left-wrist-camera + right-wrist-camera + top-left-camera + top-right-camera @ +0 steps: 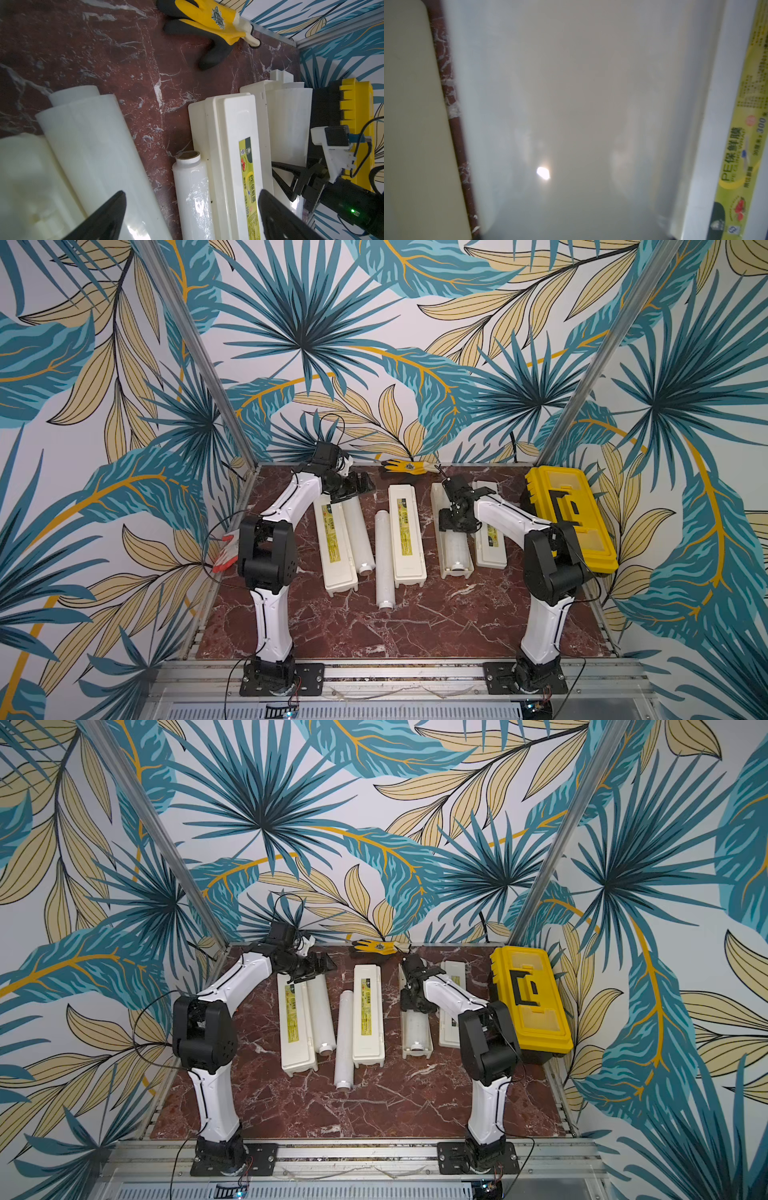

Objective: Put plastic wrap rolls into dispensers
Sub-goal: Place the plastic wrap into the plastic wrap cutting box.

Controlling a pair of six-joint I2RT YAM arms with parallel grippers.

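Observation:
Three cream dispensers lie side by side on the marble table. The left dispenser point(332, 547) and the middle dispenser point(409, 543) are shut, each with a plastic wrap roll beside it: one roll point(358, 531) and another roll point(384, 556) on the table. The right dispenser point(442, 506) stands open, its lid point(492, 547) laid flat. A third roll point(456, 549) lies in it. My right gripper point(456, 529) is down on that roll point(571, 104), which fills its view from jaw to jaw. My left gripper point(192, 192) hovers open above the rolls' far ends, holding nothing.
A yellow and black toolbox point(569, 514) stands at the right edge, close to my right arm. A yellow and black glove point(401, 466) lies at the back wall. A red and white glove point(226, 553) sits at the left edge.

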